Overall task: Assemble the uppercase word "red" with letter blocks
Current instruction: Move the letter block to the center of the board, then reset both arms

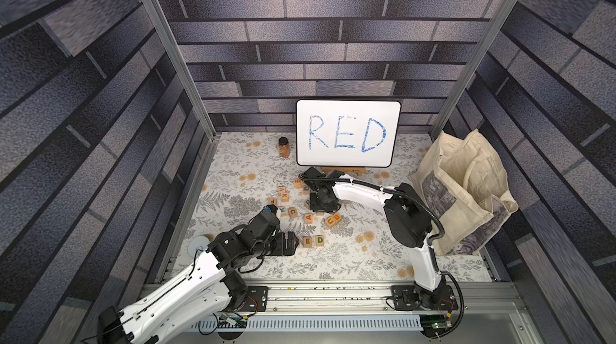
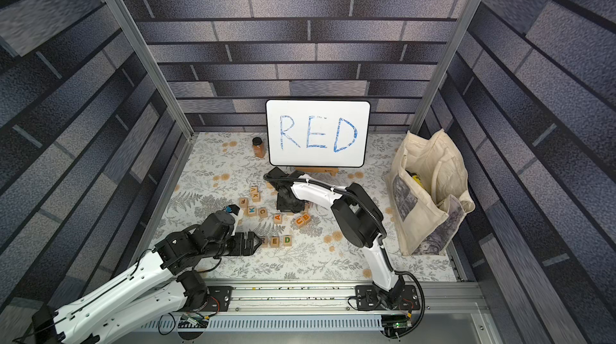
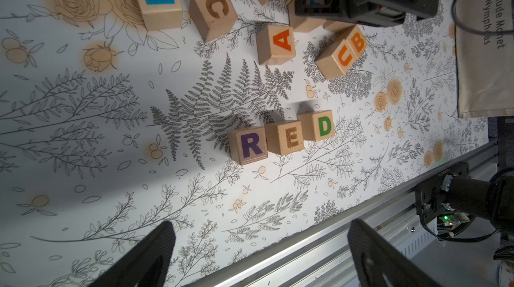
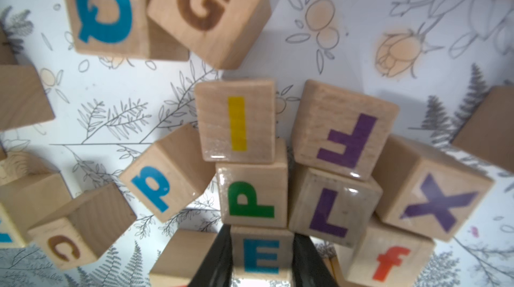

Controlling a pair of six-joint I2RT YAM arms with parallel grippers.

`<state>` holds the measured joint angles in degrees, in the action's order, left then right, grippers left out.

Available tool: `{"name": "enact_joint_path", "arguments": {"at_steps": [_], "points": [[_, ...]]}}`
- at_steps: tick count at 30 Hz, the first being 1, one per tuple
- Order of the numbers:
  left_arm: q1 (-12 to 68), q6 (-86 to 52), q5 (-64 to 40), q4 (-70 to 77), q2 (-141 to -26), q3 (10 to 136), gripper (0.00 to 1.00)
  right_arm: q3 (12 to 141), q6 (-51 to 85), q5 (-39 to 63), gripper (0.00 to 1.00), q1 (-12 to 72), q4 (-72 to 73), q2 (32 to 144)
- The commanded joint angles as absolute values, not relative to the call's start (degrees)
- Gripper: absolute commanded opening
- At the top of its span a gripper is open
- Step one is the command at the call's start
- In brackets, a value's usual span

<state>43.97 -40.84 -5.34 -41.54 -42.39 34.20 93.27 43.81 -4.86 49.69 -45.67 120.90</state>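
On the floral mat (image 3: 83,160), letter blocks (image 3: 283,138) lie just ahead of left gripper (image 3: 261,225).

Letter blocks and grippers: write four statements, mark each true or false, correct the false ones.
1. The purple R block, orange-brown E block and green D block sit in one row. True.
2. The left gripper holds the purple R block. False: it is open and empty.
3. The right gripper is closed on the teal E block. True.
4. The whiteboard reads BED. False: it reads RED.
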Motion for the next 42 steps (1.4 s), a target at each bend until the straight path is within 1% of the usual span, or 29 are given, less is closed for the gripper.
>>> {"name": "enact_joint_path", "arguments": {"at_steps": [1,3,6,7,9,11,12,20,26,35,42], "points": [[43.2,-38.5,-6.3,-40.6,-43.4,36.4,1.00,94.5,41.1,-6.1,0.40,49.3,-49.4,120.4],[42.4,-37.7,-6.2,-40.7,-44.3,37.3,1.00,93.6,41.0,-6.0,0.47,49.4,-49.4,118.0],[40.4,-35.9,-6.9,-40.4,-46.1,38.9,1.00,91.8,40.4,-6.5,0.60,49.3,-49.9,113.2],[39.5,-35.3,-7.2,-40.3,-46.9,39.5,1.00,91.4,39.9,-6.9,0.67,49.3,-50.1,111.9],[37.5,-33.8,-8.1,-39.9,-48.6,40.9,1.00,90.8,38.8,-7.6,0.78,49.4,-51.0,109.8],[35.2,-32.3,-8.9,-39.4,-50.5,42.2,1.00,90.0,37.6,-8.5,0.95,49.3,-51.7,107.5],[34.0,-31.6,-9.1,-39.1,-51.5,42.9,1.00,89.6,36.9,-8.9,1.00,49.3,-51.8,106.5],[26.5,-25.4,-6.8,-35.0,-57.7,46.5,1.00,85.6,31.2,-10.9,1.00,46.6,-51.4,97.8],[20.4,-23.1,-6.9,-30.4,-60.4,46.4,1.00,80.8,28.6,-12.0,1.00,40.8,-48.3,92.2],[11.3,-19.0,-5.7,-21.8,-61.4,43.8,1.00,70.5,23.2,-12.7,1.00,30.9,-39.5,83.8],[4.5,-14.1,-5.6,-15.7,-61.2,40.3,1.00,58.2,18.7,-11.9,1.00,23.8,-26.0,76.8]]}}
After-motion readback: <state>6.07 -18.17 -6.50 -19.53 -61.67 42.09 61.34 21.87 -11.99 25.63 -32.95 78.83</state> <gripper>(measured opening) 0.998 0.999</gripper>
